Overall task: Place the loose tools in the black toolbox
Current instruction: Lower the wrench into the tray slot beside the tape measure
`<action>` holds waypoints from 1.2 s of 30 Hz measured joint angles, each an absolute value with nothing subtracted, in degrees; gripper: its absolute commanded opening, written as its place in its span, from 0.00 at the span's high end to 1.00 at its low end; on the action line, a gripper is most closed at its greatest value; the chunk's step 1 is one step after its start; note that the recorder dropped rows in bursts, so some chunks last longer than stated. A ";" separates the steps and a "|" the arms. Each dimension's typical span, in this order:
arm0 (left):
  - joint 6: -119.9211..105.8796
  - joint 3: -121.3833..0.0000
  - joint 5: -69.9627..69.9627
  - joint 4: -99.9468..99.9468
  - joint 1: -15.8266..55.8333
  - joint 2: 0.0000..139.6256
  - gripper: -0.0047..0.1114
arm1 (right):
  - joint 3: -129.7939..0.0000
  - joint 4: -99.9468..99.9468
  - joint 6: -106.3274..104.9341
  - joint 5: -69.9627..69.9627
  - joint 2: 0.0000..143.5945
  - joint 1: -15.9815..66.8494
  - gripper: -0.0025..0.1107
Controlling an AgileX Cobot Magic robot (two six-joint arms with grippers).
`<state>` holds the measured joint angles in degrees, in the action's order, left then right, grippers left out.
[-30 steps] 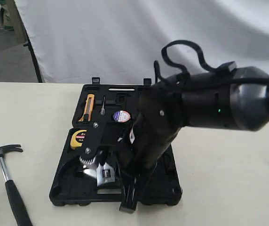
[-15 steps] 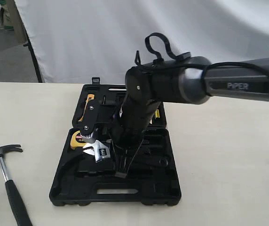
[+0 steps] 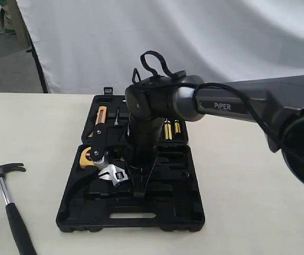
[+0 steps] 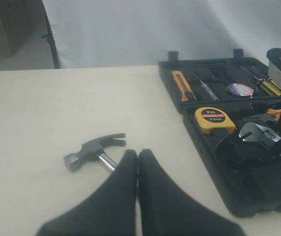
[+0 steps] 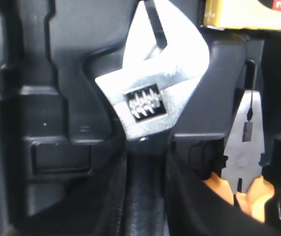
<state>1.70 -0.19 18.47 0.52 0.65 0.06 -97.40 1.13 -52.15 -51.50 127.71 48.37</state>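
One silver adjustable wrench (image 3: 114,174) is over the lower half of the open black toolbox (image 3: 131,222). Its head sits at about 5 o'clock from the one yellow tape measure (image 3: 86,157). The right jaws are clamped on its handle; whether the wrench touches the tray I cannot tell. One claw hammer (image 3: 7,202) lies loose on the worktop (image 3: 247,180), at about 8 o'clock from the toolbox and apart from it. One tape roll (image 4: 239,89) with a red-white-blue label sits in the lid half.

That roll shows only in the left wrist view; in the exterior view the right arm (image 3: 157,106) stands in front of its spot. The right wrist view best shows the wrench's knurled adjuster and, close beside it, one pair of orange-handled pliers (image 5: 246,147) seated in a recess. The left wrist view shows the left jaws pressed together and empty above the worktop, with the hammer's head just beyond them.

The lid also holds one orange utility knife (image 3: 101,118) and two yellow-and-black screwdrivers (image 3: 166,129).
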 measured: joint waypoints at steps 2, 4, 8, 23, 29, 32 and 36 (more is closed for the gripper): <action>1.70 -0.19 18.47 0.52 0.65 0.06 0.96 | -97.40 1.13 -52.19 -51.50 127.71 48.37 0.98; 1.70 -0.19 18.47 0.52 0.65 0.06 0.96 | -97.52 1.21 -52.19 -51.64 127.71 48.37 0.98; 1.70 -0.19 18.47 0.52 0.65 0.06 0.96 | -97.52 1.21 -52.19 -51.64 127.71 48.37 0.98; 1.70 -0.19 18.47 0.52 0.65 0.06 0.96 | -97.52 0.41 -52.08 -53.09 127.71 48.37 0.98; 1.70 -0.19 18.47 0.52 0.65 0.06 0.96 | -97.52 0.00 -51.80 -53.09 127.71 48.37 0.98; 1.70 -0.19 18.47 0.52 0.65 0.06 0.96 | -97.52 0.00 -50.08 -53.09 127.71 48.37 0.98; 1.70 -0.19 18.47 0.52 0.65 0.06 0.96 | -97.52 0.37 -48.35 -53.09 127.71 48.37 0.97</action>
